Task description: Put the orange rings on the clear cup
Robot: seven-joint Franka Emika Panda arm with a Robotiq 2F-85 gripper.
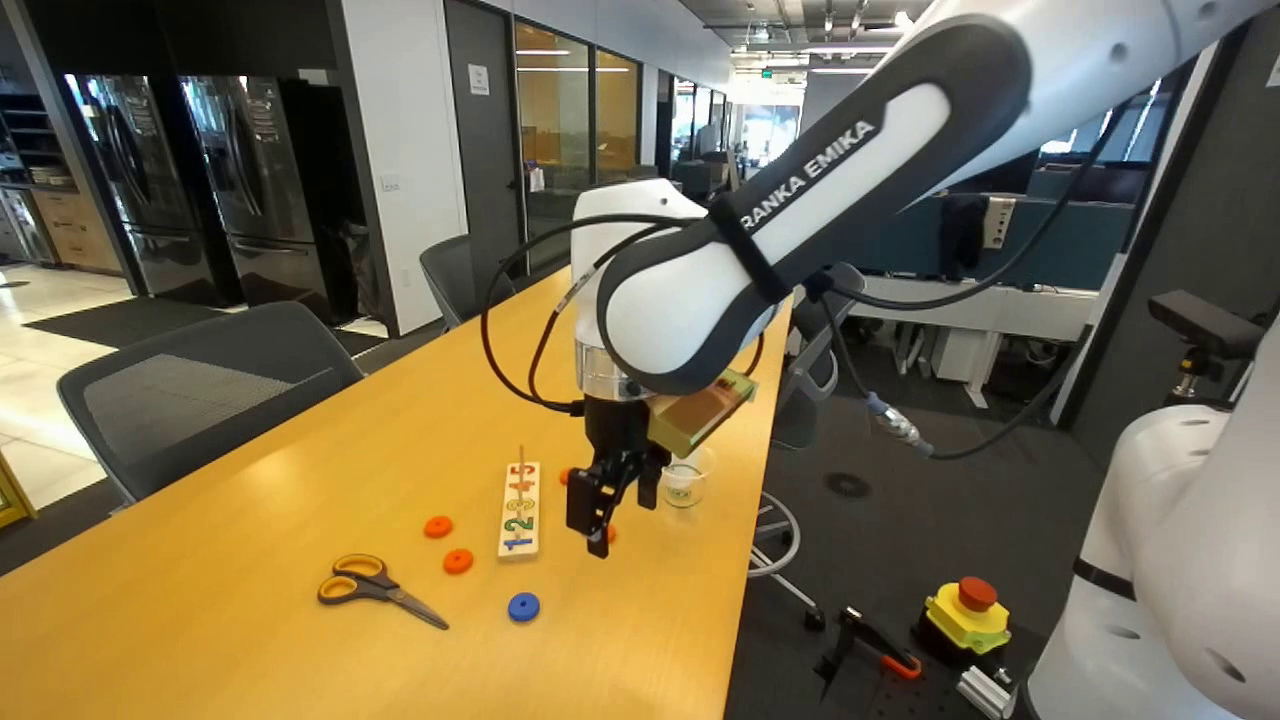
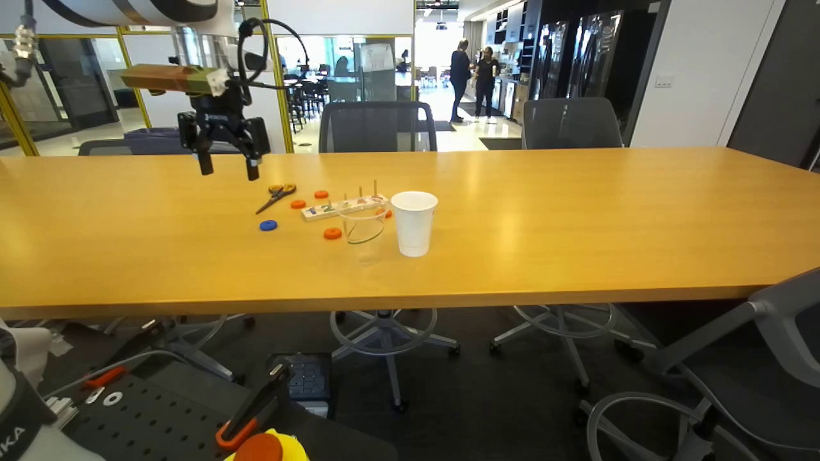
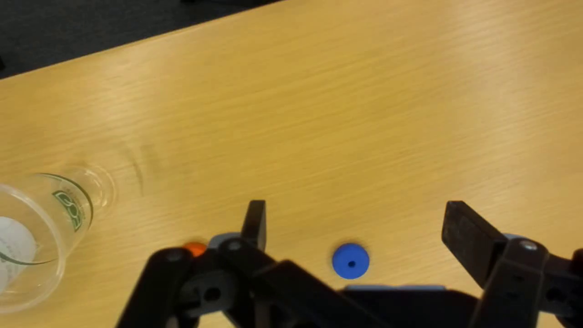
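Note:
The clear cup [image 2: 363,221] is transparent and stands upright on the table. It also shows in the wrist view with a green logo [image 3: 70,209] and in an exterior view [image 1: 682,488]. Several flat orange rings lie loose on the table, among them one by the scissors [image 1: 458,561], one further back [image 1: 438,527] and one near the cup [image 2: 332,234]. In the wrist view one orange ring [image 3: 196,248] is partly hidden behind a finger. My gripper [image 3: 355,207] is open and empty, above the table and away from the cup. It shows in both exterior views [image 1: 623,522] [image 2: 229,171].
A blue ring [image 3: 350,261] lies below, between my fingers in the wrist view. A numbered board with thin pegs [image 1: 519,510] lies among the rings. Orange-handled scissors [image 1: 380,588] lie nearby. A white cup [image 2: 414,224] stands beside the clear cup, near the table's edge [image 2: 410,298].

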